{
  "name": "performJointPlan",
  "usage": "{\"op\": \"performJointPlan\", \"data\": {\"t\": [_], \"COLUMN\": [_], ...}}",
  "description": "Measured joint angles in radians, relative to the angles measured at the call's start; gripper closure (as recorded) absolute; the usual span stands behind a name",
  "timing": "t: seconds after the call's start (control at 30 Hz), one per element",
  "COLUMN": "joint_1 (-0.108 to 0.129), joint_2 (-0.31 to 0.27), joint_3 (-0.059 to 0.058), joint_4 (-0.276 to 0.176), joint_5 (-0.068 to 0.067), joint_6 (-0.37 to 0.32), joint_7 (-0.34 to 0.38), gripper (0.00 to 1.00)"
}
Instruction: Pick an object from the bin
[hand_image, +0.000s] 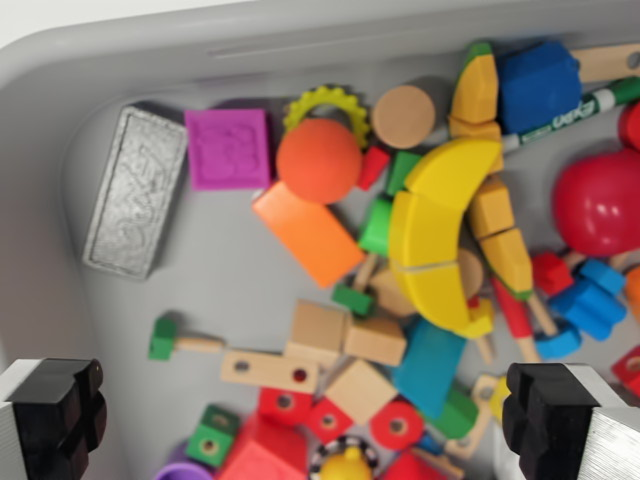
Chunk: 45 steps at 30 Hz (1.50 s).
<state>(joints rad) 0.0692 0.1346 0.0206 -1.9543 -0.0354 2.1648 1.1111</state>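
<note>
Nothing between gripper (310, 415) fingers

silver block (133, 192): 1 | purple block (229, 148): 1 | orange ball (319, 161): 1

A robot test setup, most likely a lab, is suggested rather than a home, though little beyond the container can be seen. Below and ahead of the tool (320, 420), a plain grey plastic bin (200, 55) is filled with a deliberately mixed lot of toys: a yellow wooden banana (435, 235), an orange ball (318, 160), a purple block (229, 148), a silver embossed brick (134, 192) and a green marker (570, 112). The room itself is not shown, so the kind of place cannot be fixed more closely.
</note>
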Motion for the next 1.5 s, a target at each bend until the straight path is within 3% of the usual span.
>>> {"op": "performJointPlan", "data": {"t": [0.97,1.5], "joint_1": [0.102,0.164], "joint_2": [0.135,0.240], "joint_3": [0.003,0.004], "joint_4": [-0.015,0.009], "joint_5": [-0.002,0.004], "joint_6": [0.106,0.164], "joint_7": [0.320,0.510], "gripper": [0.00,0.00]}}
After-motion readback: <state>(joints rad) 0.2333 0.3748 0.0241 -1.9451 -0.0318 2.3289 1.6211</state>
